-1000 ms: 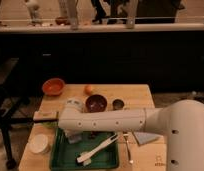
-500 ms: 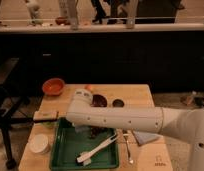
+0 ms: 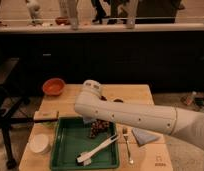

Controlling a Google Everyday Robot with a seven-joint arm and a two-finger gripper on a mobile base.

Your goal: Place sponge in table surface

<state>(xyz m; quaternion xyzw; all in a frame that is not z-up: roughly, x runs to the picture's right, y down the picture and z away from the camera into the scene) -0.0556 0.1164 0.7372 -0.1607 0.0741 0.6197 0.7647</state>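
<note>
Your gripper (image 3: 89,119) is tucked under the arm (image 3: 135,117) at the green tray's (image 3: 65,150) far edge, fingers closed, contents unclear.

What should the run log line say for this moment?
arm: stretched over table | claw: shut, raised well above green tray | sponge: cannot make out

One wooden table (image 3: 140,92) carries one green tray (image 3: 57,150), one orange bowl (image 3: 53,86), one white cup (image 3: 39,143), one fork (image 3: 127,145), one white brush (image 3: 97,149) and one blue cloth (image 3: 145,136). One robot arm (image 3: 130,117) reaches across, its one gripper hidden behind it.
</note>
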